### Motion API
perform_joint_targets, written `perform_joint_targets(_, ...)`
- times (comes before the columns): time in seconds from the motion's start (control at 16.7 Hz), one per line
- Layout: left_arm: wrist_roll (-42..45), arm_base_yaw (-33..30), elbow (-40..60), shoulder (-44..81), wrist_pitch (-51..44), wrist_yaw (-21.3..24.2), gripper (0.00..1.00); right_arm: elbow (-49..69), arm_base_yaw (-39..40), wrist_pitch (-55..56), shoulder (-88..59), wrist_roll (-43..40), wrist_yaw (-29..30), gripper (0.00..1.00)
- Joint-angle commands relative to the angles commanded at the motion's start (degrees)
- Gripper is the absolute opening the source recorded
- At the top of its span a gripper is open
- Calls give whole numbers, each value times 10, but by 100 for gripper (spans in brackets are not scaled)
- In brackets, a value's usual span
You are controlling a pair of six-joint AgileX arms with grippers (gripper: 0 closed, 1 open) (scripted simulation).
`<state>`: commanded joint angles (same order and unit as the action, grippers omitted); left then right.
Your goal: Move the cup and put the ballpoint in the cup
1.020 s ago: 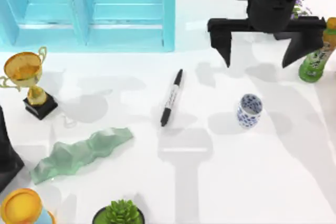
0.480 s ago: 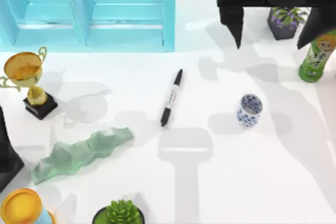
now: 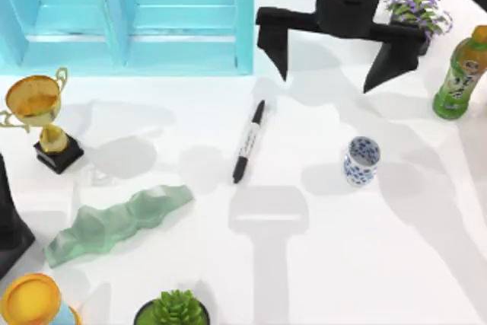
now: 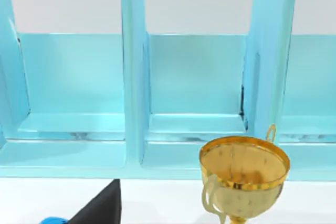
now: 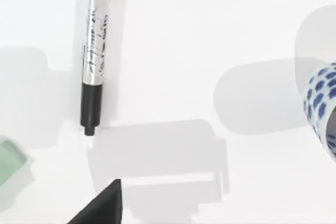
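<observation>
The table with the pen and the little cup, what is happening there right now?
The right gripper hangs open above the far side of the table, between the ballpoint and the cup, holding nothing. The ballpoint lies flat near the middle; the cup stands upright to its right, apart from it. The left arm is parked at the table's left edge. Neither object is grasped yet.

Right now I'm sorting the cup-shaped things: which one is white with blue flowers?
The cup standing right of the ballpoint. The trophy at the table's left is gold on a black base.
</observation>
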<state>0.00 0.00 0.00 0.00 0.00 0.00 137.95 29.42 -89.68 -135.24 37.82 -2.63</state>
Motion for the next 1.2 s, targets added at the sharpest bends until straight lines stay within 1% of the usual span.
perform_joint_targets(0.24,0,0,0,0,0,0,100,0,37,103,-70,105,-21,100)
perform_joint_targets(0.36,0,0,0,0,0,0,100,-1,49,131,-92,134,-28,100)
perform_joint_targets(0.78,0,0,0,0,0,0,100,-8,50,145,-99,138,-29,100)
perform_joint_targets(1.2,0,0,0,0,0,0,100,-98,61,287,-147,149,-28,100)
